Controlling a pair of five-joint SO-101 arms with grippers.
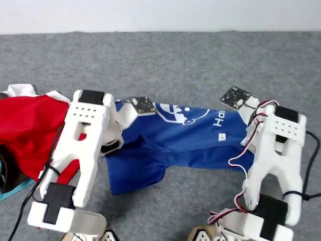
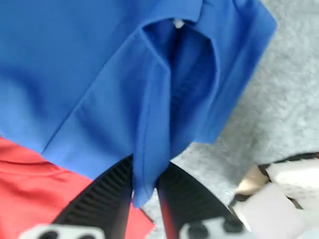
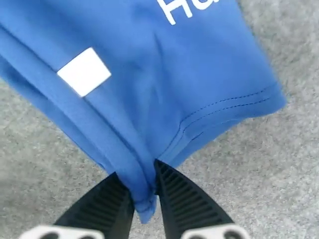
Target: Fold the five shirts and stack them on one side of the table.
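Grey felt-like table covering filled the high view; a blue cotton shirt with white lettering lay rumpled across the centre of the frame; the left gripper was clamped on a fold at its left end; the right gripper pinched the hem at its right end; a red fabric shirt sat heaped at the left edge, touching the blue one.

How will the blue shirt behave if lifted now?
Likely floppy: the blue shirt bunches and creases between left gripper and right gripper. Probably light, as thin pinched edges hold it. Its unsupported middle would likely sag.
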